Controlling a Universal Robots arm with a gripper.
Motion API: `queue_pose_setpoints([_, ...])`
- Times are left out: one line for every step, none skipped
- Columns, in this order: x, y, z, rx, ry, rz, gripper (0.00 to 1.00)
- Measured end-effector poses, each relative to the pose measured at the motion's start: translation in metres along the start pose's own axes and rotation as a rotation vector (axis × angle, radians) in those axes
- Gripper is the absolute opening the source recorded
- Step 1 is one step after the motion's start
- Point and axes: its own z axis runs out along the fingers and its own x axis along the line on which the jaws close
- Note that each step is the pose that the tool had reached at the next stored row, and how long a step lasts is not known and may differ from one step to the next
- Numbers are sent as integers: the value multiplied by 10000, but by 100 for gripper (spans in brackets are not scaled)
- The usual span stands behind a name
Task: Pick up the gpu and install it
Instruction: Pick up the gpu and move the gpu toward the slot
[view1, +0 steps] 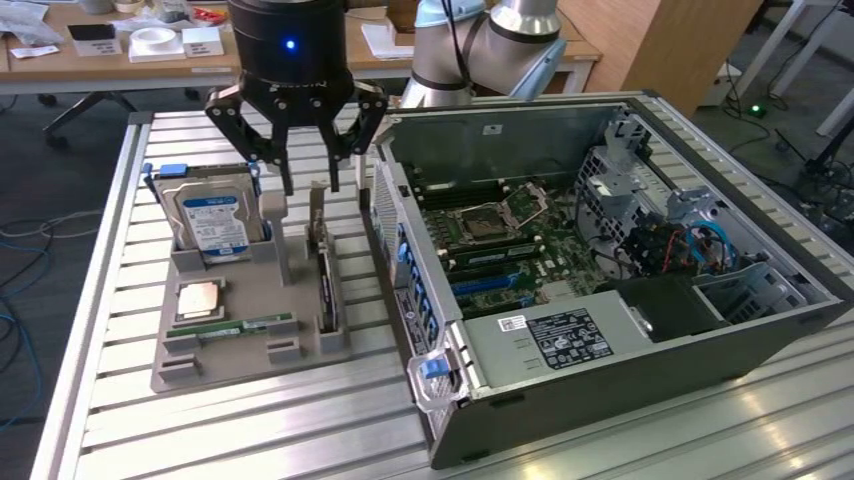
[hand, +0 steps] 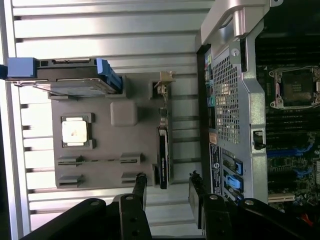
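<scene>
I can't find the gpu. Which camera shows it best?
The wrist view: the gpu stands on edge in the gray holder, its whole length clear. The exterior view shows a thin dark sliver beside the computer case.

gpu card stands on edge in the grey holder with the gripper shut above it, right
No, the gripper is open, not shut; the exterior view shows it spread wide. The gpu card does stand on edge in the grey holder below it.
</scene>
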Motion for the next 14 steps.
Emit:
queue_pose_setpoints([0,0,5,1,1,0,47])
queue_pose_setpoints([0,0,10,1,1,0,47])
queue_pose_setpoints([1,-1,20,0,0,0,47])
queue_pose_setpoints([1,-1,28,0,0,0,47])
queue_pose_setpoints([1,-2,36,1,1,0,47])
queue_pose_setpoints([1,-2,45,0,0,0,47])
queue_pose_setpoints([1,-2,53,1,1,0,47])
queue_pose_setpoints([2,-3,63,0,1,0,47])
queue_pose_setpoints([2,-4,75,0,0,0,47])
queue_pose_setpoints([2,-4,85,0,1,0,47])
queue_pose_setpoints([2,-4,94,0,0,0,47])
queue_pose_setpoints([2,-5,104,0,0,0,47])
queue_pose_setpoints([2,-5,112,0,0,0,47])
queue_pose_setpoints([3,-5,120,1,1,0,47])
